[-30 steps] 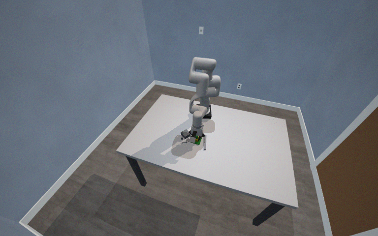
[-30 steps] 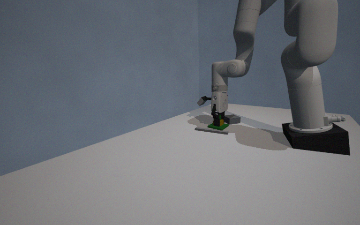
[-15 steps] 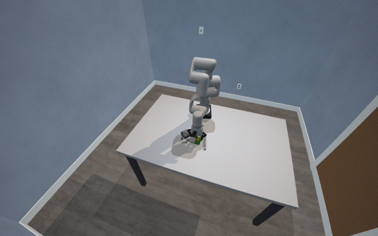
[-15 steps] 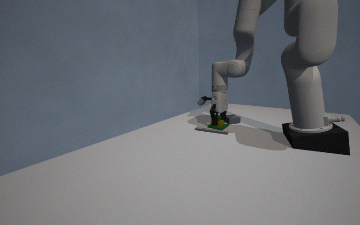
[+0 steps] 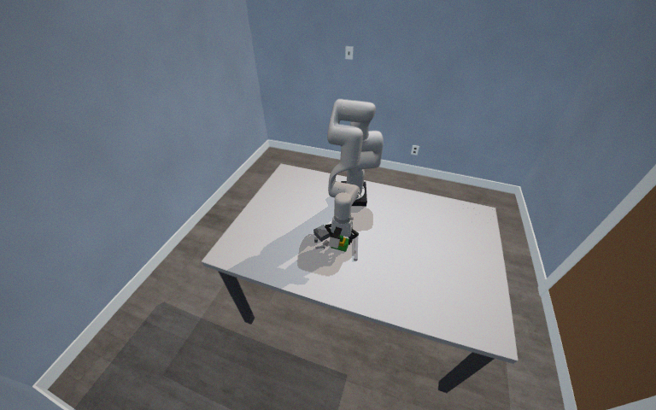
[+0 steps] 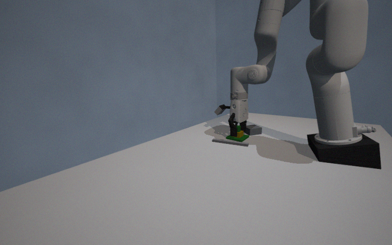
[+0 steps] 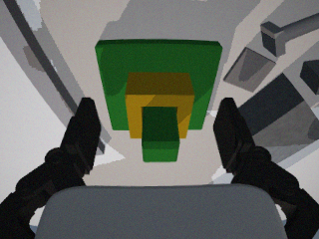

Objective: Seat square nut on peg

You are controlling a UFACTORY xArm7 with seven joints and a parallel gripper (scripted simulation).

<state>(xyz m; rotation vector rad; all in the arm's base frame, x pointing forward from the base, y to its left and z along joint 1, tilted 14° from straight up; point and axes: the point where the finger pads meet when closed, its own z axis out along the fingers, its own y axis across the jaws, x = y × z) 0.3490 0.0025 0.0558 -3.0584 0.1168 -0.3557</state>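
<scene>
The pincer [image 5: 342, 238] [image 6: 238, 132] [image 7: 158, 112] stands fully open, holding nothing, a finger on either side of the yellow square nut [image 6: 240, 133] [image 7: 134, 112]. Between them the nut sits around the green peg [image 6: 238, 128] [image 7: 160, 134], down at its green base [image 5: 341, 248] [image 6: 232, 138] [image 7: 115, 65]. Near one finger lies a thin grey bar [image 5: 355, 249] [image 6: 230, 142] [image 7: 47, 65]; on the opposite side, near the other, is a grey block [image 5: 322, 231] [image 6: 253, 130] [image 7: 284, 119]. Neither stands between the fingers.
</scene>
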